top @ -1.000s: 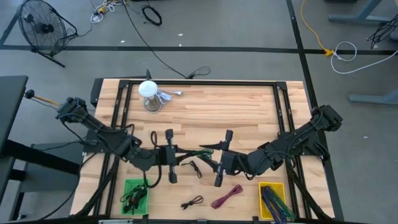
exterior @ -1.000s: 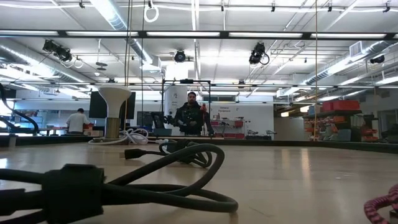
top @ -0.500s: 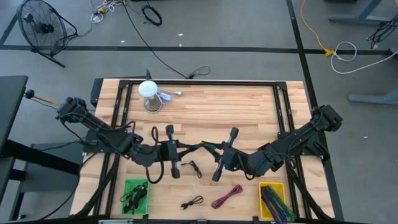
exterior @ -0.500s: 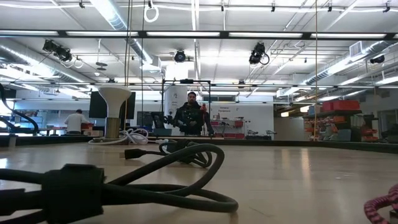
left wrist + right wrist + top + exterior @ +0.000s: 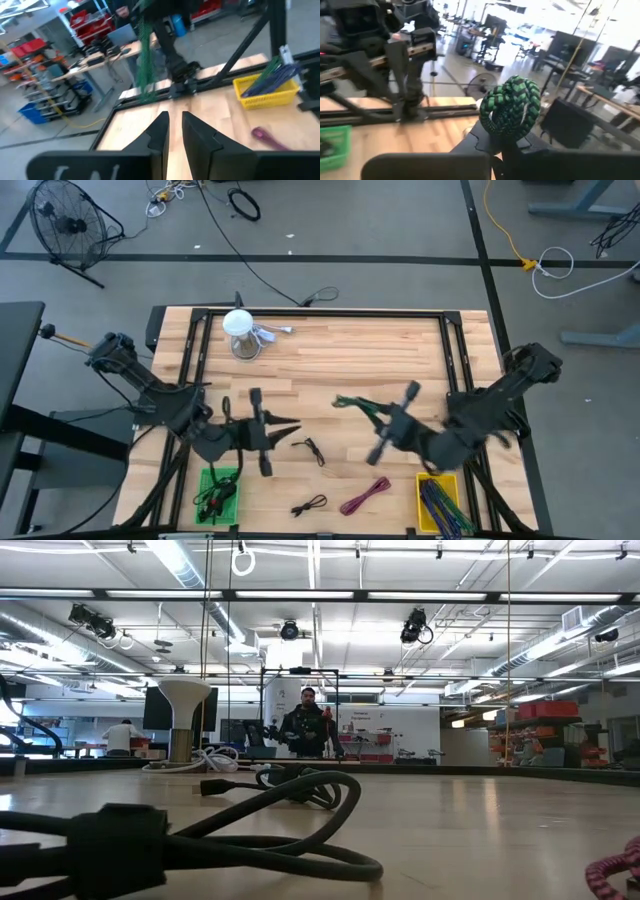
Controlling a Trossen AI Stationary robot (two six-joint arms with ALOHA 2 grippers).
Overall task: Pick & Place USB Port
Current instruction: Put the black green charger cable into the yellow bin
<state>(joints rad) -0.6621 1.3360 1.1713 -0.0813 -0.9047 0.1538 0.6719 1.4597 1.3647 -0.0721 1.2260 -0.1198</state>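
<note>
**Green cable lifted, placing not yet done**

The right gripper is pinching a green cable, and it is holding it above the bench. In the right wrist view the cable is sitting as a knotted green bundle directly between the dark fingers, which are pressed on it from both sides. In the high view a loose end of the cable is hanging out in front of the gripper, toward the middle of the bench.

Beside and behind this gripper, near the right arm's base, a yellow bin is standing with dark cables already inside. A pink cable is lying on the bench near this bin, and two small black cables are lying farther out, between the two grippers.

The left gripper is waiting high over the bench with its fingers almost pressed together and nothing between them. Just behind it, a green bin is holding some dark pieces.

In my judgement the picking step is finished and the placing step is remaining. Which bin is the goal I cannot tell; the yellow one is nearer. Three cables are waiting on the bench, so the whole sorting seems about halfway.
</note>
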